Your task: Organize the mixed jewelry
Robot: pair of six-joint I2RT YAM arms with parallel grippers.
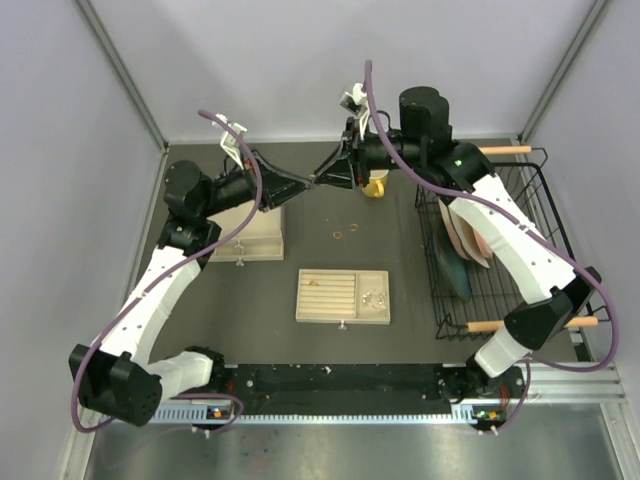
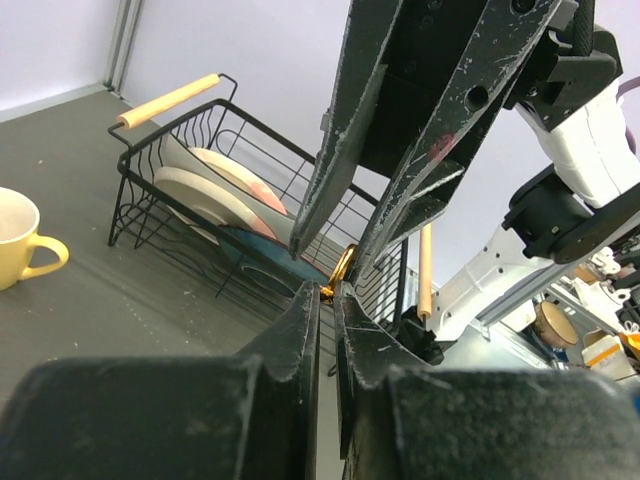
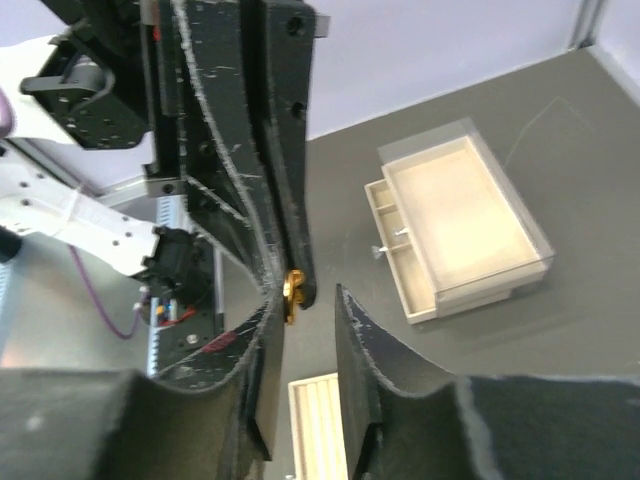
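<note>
1. I'm seeing the left gripper (image 2: 327, 292) pinching a gold ring (image 2: 341, 270), jaws clenched, mid-air toward twelve o'clock of the table (image 1: 260, 320).
2. The jaws of the right gripper (image 3: 305, 298) are standing parted around it.
3. I'm judging it light, stiff and slippery, best gripped across the band.

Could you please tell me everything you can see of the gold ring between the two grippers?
The ring is a small, shiny gold-coloured band, seen edge-on, upright, in mid-air over the table. The left gripper pinches it at its tips; the right gripper is open around it, one finger close beside it.
</note>
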